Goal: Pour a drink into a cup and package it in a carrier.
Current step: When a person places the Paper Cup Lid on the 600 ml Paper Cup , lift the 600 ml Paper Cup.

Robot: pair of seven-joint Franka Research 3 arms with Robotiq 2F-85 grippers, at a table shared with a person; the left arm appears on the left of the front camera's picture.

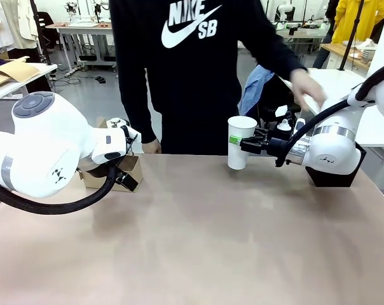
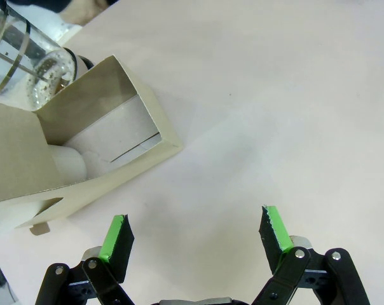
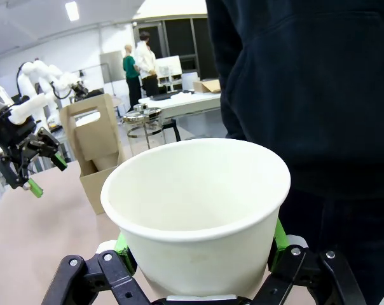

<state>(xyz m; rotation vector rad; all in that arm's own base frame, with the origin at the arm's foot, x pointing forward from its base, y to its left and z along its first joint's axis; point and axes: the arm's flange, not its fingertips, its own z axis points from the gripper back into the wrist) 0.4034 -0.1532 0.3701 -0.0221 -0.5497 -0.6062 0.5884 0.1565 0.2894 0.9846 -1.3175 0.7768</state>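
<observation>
My right gripper [image 1: 246, 145] is shut on the cup [image 1: 241, 130], a tall white paper cup held upright just above the table at the far middle. In the right wrist view the cup [image 3: 198, 210] is empty, with green pads [image 3: 278, 238] on both sides. The brown cardboard carrier [image 1: 133, 168] stands at the far left. My left gripper [image 2: 195, 232] hangs open right beside the carrier [image 2: 84, 127], nothing between its fingers. The glass jug [image 2: 23, 54] with its metal band stands behind the carrier [image 3: 93, 149]. I cannot make out the drink inside it.
A person stands at the far edge, one hand [image 1: 309, 90] above my right arm and the other [image 1: 151, 147] near the carrier. A white rounded thing [image 2: 68, 162] sits in a carrier slot. A black block [image 1: 335, 178] stands at the right of the tan table [image 1: 198, 241].
</observation>
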